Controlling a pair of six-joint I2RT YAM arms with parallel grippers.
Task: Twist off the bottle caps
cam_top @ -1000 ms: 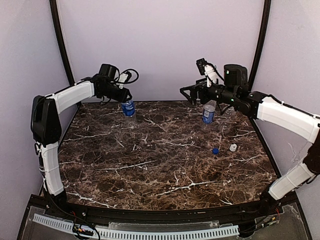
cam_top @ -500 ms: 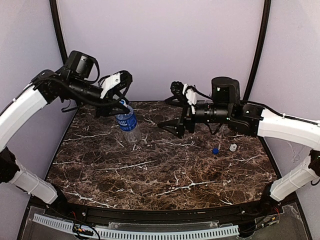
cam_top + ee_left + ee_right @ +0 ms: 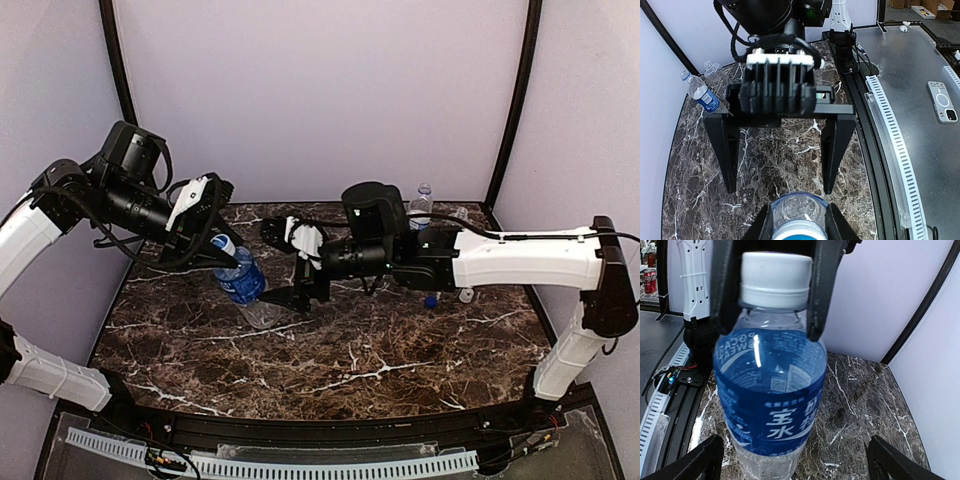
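The left arm is reaching in from the side, its gripper [image 3: 226, 258] clamping the neck of the blue-labelled bottle [image 3: 241, 281] and holding it tilted above the marble table [image 3: 400, 350]. The white cap [image 3: 774, 272] is sitting on that bottle. The right arm is stretching across towards the bottle, its gripper [image 3: 285, 265] gaping wide and grasping nothing.

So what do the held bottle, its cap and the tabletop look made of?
Held bottle: clear glossy plastic, seemingly; you see through it above the label, with a bright highlight. Cap: white opaque plastic, matte-looking. Tabletop: dark brown marble look with white veins, possibly just a printed surface.
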